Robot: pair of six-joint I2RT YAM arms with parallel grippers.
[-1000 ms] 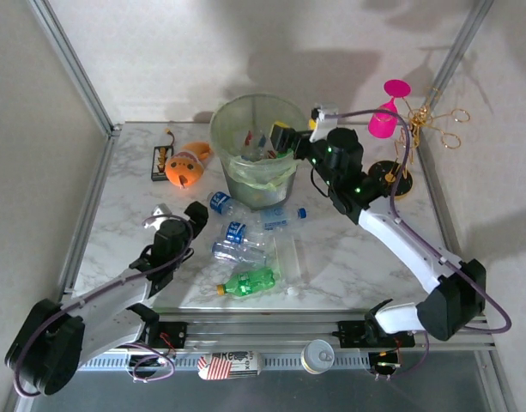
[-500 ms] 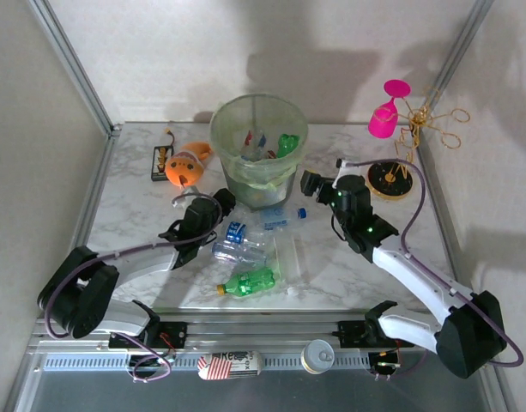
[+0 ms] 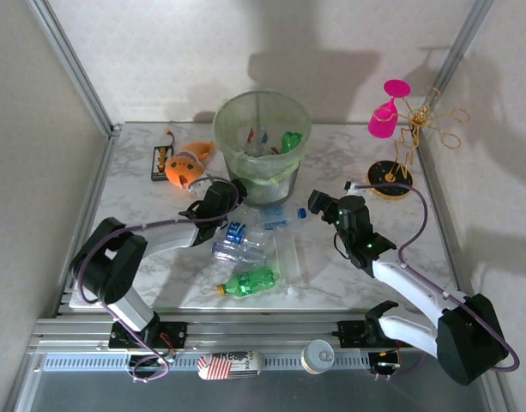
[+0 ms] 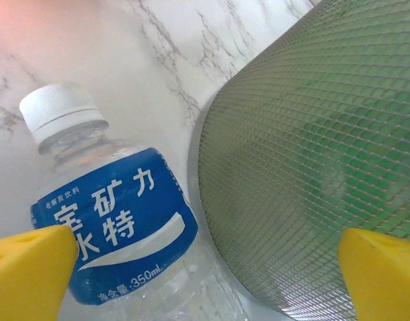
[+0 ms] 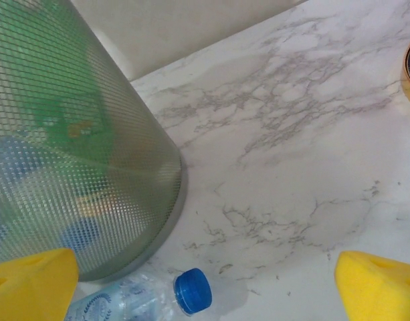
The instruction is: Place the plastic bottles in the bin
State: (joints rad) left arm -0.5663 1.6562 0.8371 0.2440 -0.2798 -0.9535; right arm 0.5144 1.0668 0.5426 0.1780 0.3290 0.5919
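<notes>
Clearly the job is partway done. On the table (image 3: 348, 167) the bin (image 3: 264, 176) stands at the back centre with several bottles (image 3: 288, 142) inside. Others lie loose in front of it, between the two arms, a green bottle (image 3: 250, 281) nearest the bases.

The left gripper (image 3: 218, 199) sits low at the bin's left foot, jaws spread wide and holding nothing. In its wrist view a white-capped bottle (image 4: 114, 224) lies on its side just beside the bin wall, toward the finger (image 4: 31, 271) on the view's left, cap pointing away from the wrist. Its long axis runs roughly along the reach, so the jaws would close across its girth. The bin wall also sits between the fingers, so the gripper probably has to shift sideways to clear it.

The right gripper (image 3: 317, 204) hangs at the bin's right foot, equally wide and empty. A blue-capped bottle (image 5: 131, 301) lies just below it, cap (image 5: 192, 291) pointing right. That axis runs along the closing line, so a wrist turn seems needed. The left arm looks better placed.
</notes>
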